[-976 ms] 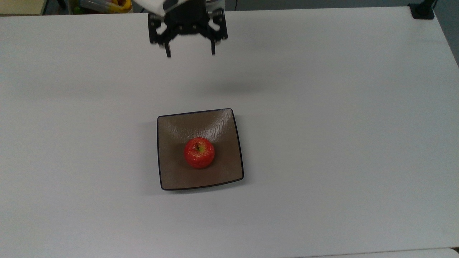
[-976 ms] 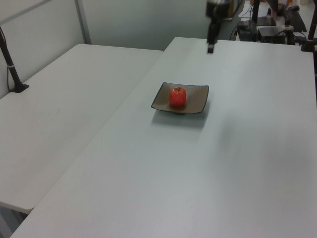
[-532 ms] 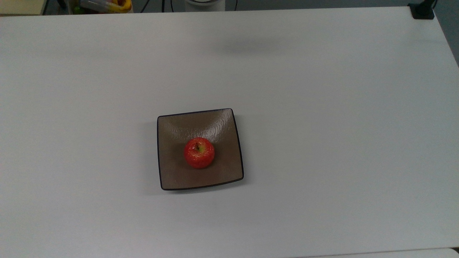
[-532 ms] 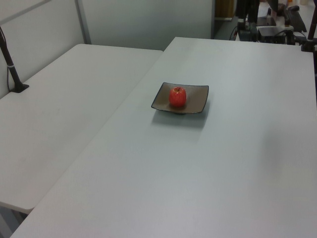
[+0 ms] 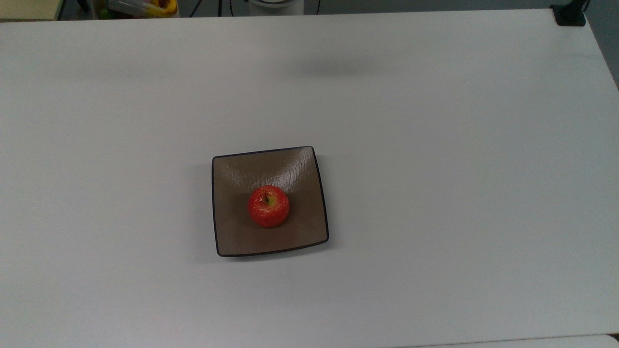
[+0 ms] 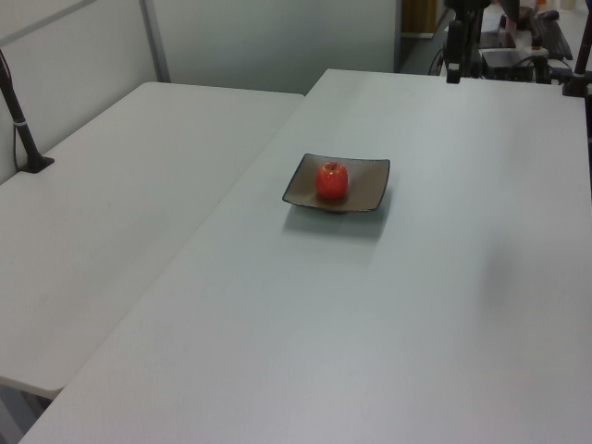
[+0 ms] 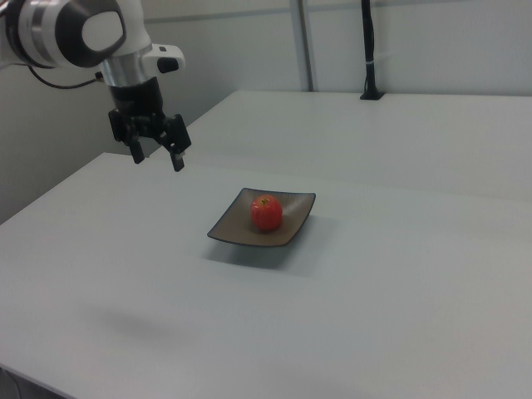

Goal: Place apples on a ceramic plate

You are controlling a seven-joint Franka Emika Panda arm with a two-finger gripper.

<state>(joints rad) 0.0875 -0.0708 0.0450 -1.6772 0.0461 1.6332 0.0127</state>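
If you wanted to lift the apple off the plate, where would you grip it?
Probably from straight above, pinching the apple across its round middle: its stem points up, and the plate has raised sides that would likely block a low sideways approach.

The small round shiny apple [image 5: 269,206] is bright red, with a yellow-green patch around its short dark stem and fine pale flecks across the skin. The square glossy ceramic plate [image 5: 237,232] is brown-taupe with a thin dark rim; pale streaky reflections mottle its upper part in the top view. The broad flat surface [image 5: 435,193] is plain pale grey-white, with several soft grey shadows. The two-finger end effector [image 7: 155,158] is black, on a white and grey arm [image 7: 75,33].
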